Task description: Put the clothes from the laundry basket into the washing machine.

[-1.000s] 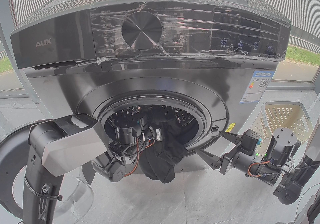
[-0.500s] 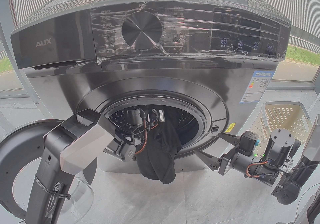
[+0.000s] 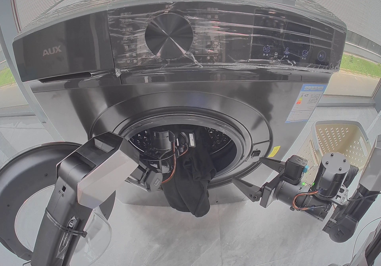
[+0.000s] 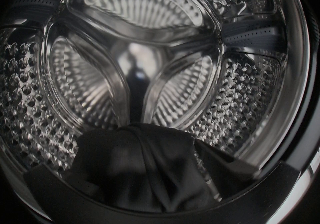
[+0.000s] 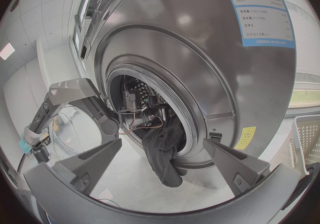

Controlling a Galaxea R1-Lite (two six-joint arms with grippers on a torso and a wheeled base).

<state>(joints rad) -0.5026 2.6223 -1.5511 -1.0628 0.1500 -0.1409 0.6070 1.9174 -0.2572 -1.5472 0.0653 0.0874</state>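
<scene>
The washing machine (image 3: 178, 92) stands with its round opening uncovered. A black garment (image 3: 190, 183) hangs over the opening's lower lip, part inside the drum (image 4: 140, 34) and part drooping toward the floor. The same garment (image 4: 143, 164) lies at the drum's front edge in the left wrist view. My left arm's wrist (image 3: 162, 147) is inside the opening just left of the garment, and its fingers are hidden. My right gripper (image 3: 248, 169) is open with nothing in it, low at the right of the opening. The garment (image 5: 163, 154) hangs beyond its spread fingers (image 5: 100, 158).
The machine's door (image 3: 24, 183) is swung wide to the left, beside my left arm. A cream perforated laundry basket (image 3: 341, 136) sits on the floor to the right of the machine, behind my right arm. Pale floor tiles (image 3: 222, 235) lie open in front.
My left arm has dipped and pushed deeper into the opening, taking the garment's top inward. The right gripper has barely shifted.
</scene>
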